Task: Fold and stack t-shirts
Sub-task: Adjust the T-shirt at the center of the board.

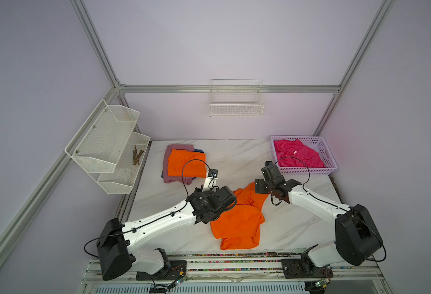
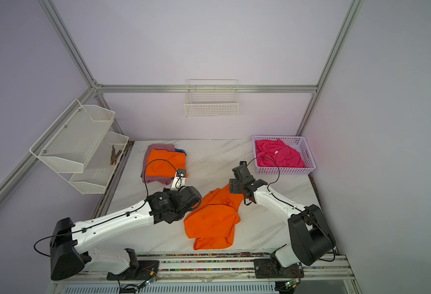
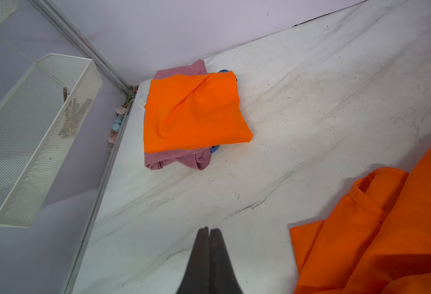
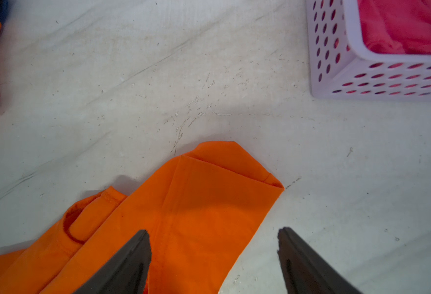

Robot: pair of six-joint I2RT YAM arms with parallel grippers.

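We log loose orange t-shirt (image 1: 237, 221) crumpled at table (image 1: 234, 157) 6 o'clock, folded stack (image 1: 184, 163) at 10, hot pink t-shirt (image 1: 298, 155) in basket (image 1: 333, 169) at 2; left gripper (image 3: 209, 230) pinched together, empty; right gripper (image 4: 213, 230) spread wide above a sleeve (image 4: 222, 183), empty. Risk: nipping doubled layers drags the bunch.

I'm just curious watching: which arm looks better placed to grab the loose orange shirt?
Probably right: the right gripper stands open over the loose orange shirt, while the left gripper is shut over the table.

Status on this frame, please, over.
Left hand shut, empty, over bare table. Right hand open over sleeve of loose orange shirt. Hot pink shirt waits in basket. Nothing in the way.
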